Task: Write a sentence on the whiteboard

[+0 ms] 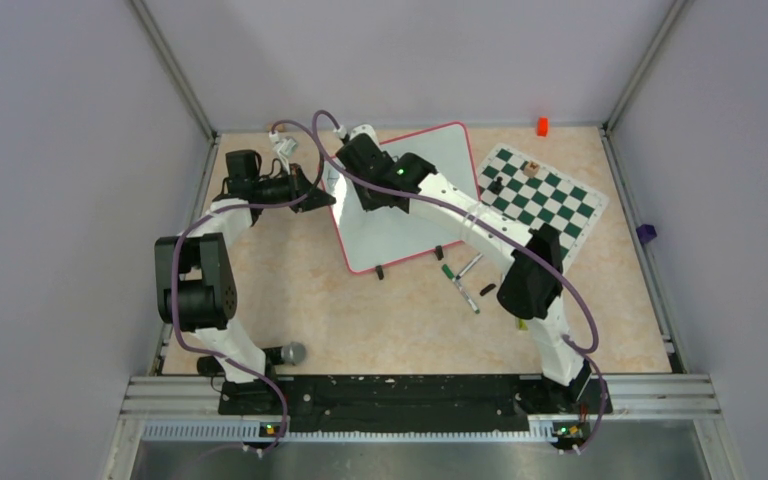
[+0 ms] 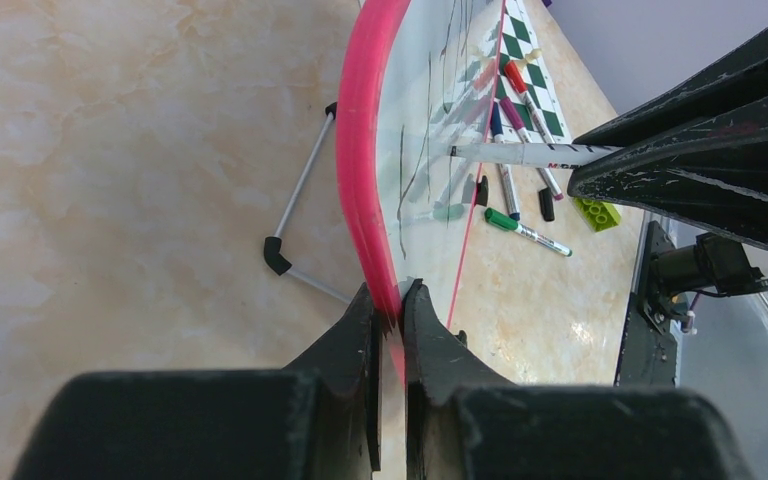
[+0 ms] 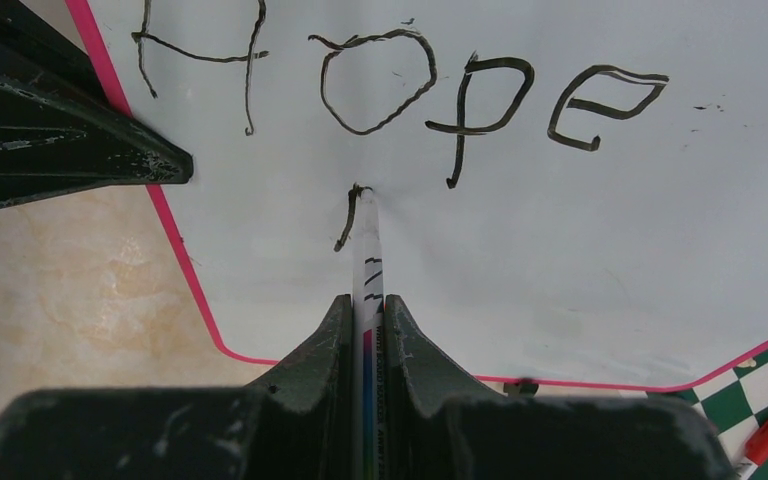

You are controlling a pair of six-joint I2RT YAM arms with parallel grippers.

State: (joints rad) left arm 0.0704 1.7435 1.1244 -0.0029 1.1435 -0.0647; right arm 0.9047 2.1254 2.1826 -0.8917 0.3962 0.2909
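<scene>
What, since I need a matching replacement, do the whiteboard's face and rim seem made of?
On the whiteboard, the face looks like a glossy white coated sheet, perhaps melamine or enamel: it mirrors the checkered mat. The rim looks like smooth pink-red moulded plastic, possibly rubbery; I can't tell which.

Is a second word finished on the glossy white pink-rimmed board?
No: under the dark handwritten "Hope" there is only one short stroke, at the thin white marker's tip.

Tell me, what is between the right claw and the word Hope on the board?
A marker, clamped in the right gripper, its tip on the whiteboard beside a short dark stroke under the word Hope. The right wrist view shows it.
</scene>
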